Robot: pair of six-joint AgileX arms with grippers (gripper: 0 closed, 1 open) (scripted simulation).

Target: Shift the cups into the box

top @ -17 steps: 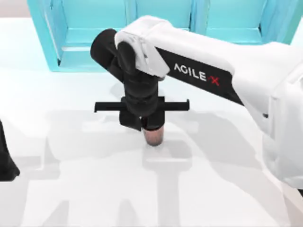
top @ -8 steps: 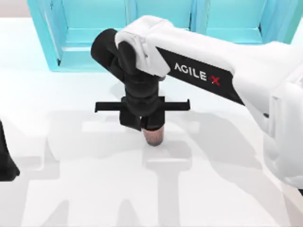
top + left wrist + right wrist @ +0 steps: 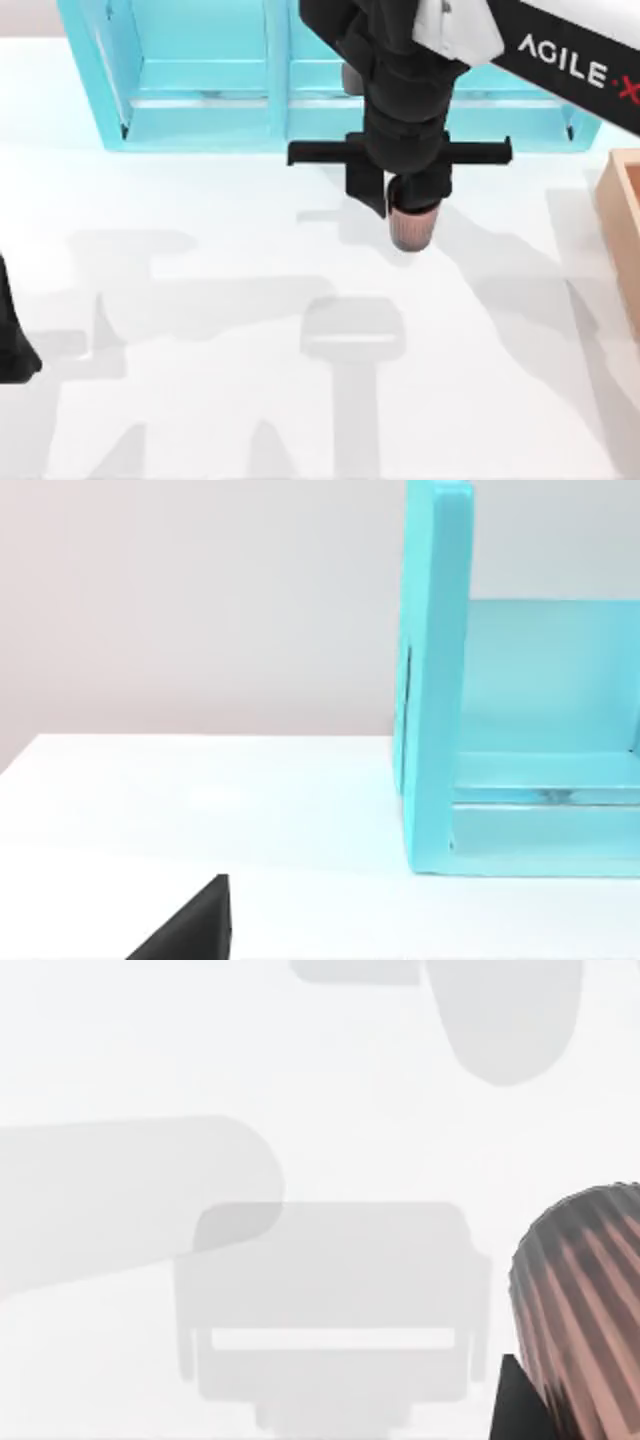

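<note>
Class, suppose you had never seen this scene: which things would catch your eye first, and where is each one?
First, the right gripper at the top view's upper middle, carrying a copper ribbed cup above the white table. Behind it, the big turquoise shelf unit lines the far edge. The tan box peeks in at the right; the left arm is parked at the left edge.

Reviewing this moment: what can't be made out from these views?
- Top view: the cup's rim and the right gripper's fingers are covered by the arm's wrist.
- Top view: the box is cut off by the right edge, so its contents are hidden.
- Top view: the parked left gripper is cut off by the left edge.
</note>
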